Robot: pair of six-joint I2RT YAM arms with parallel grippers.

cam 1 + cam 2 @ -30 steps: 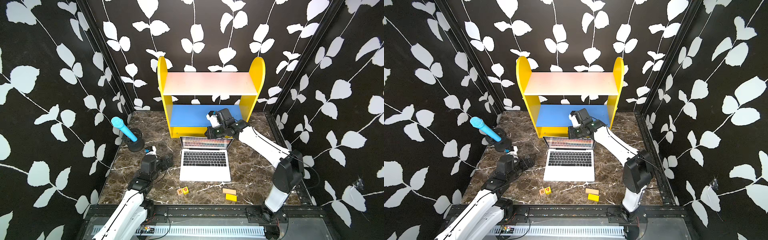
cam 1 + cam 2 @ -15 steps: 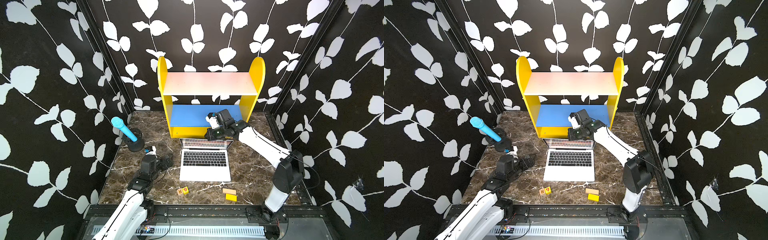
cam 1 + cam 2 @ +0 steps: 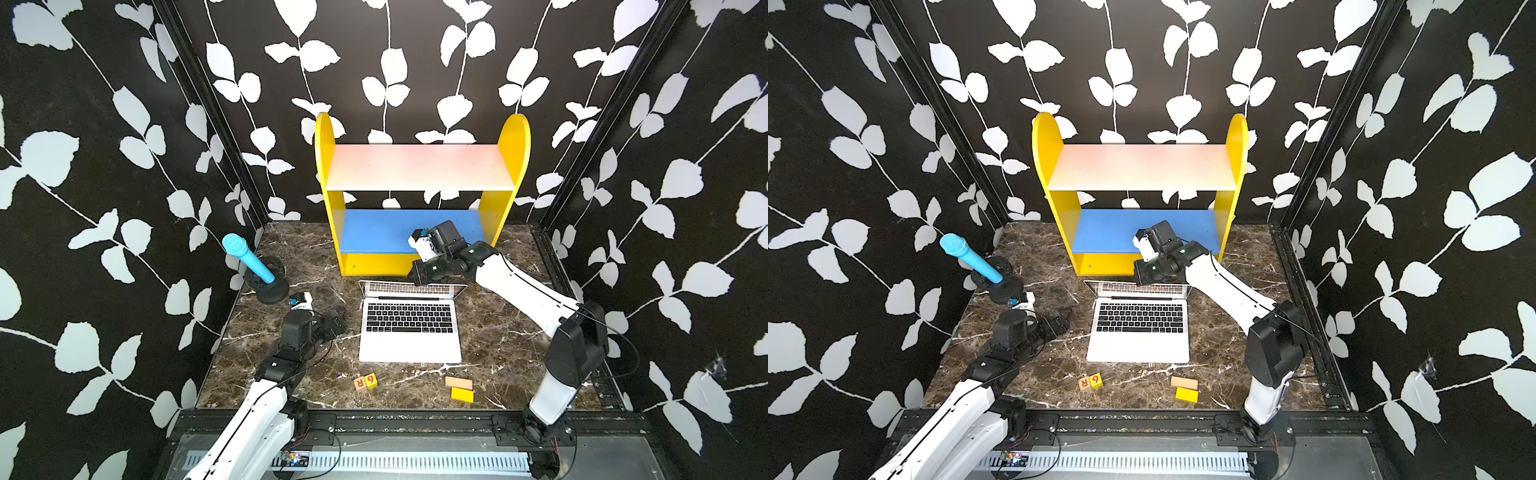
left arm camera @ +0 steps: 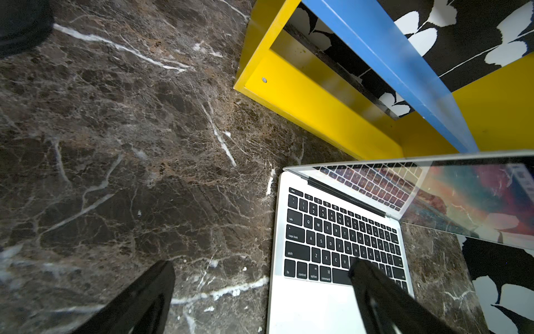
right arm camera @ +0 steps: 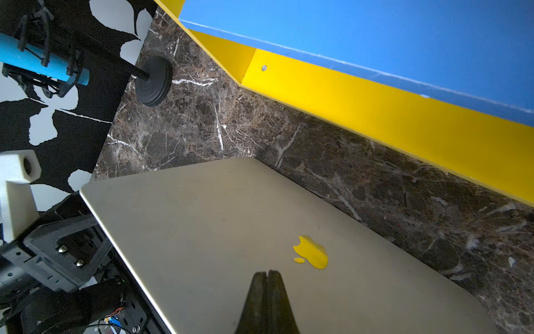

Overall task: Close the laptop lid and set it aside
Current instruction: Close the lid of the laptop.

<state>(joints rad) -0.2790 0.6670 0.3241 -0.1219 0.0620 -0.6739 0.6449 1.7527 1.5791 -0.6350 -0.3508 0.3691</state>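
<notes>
The silver laptop (image 3: 409, 348) (image 3: 1138, 348) lies in the middle of the marble table, keyboard showing. The laptop lid (image 3: 411, 288) (image 3: 1138, 287) leans forward, still high over the keys; its lit screen (image 4: 462, 196) mirrors them. My right gripper (image 3: 419, 274) (image 5: 267, 273) is shut with nothing in it. Its tips sit against the lid's outer shell (image 5: 231, 225), beside the logo (image 5: 312, 256), which reflects yellow. My left gripper (image 3: 338, 318) (image 4: 261, 264) is open and low at the laptop's left edge. Both fingers hang over bare marble.
A yellow shelf unit with a blue board (image 3: 415, 232) stands just behind the lid. A blue microphone (image 3: 249, 259) on a black stand is at the back left. Letter blocks (image 3: 365, 381), a wooden block (image 3: 458, 381) and a yellow block (image 3: 462, 395) lie near the front edge.
The lid has tipped further down toward the keyboard, and my right gripper has come down and forward with it. The left arm has not moved.
</notes>
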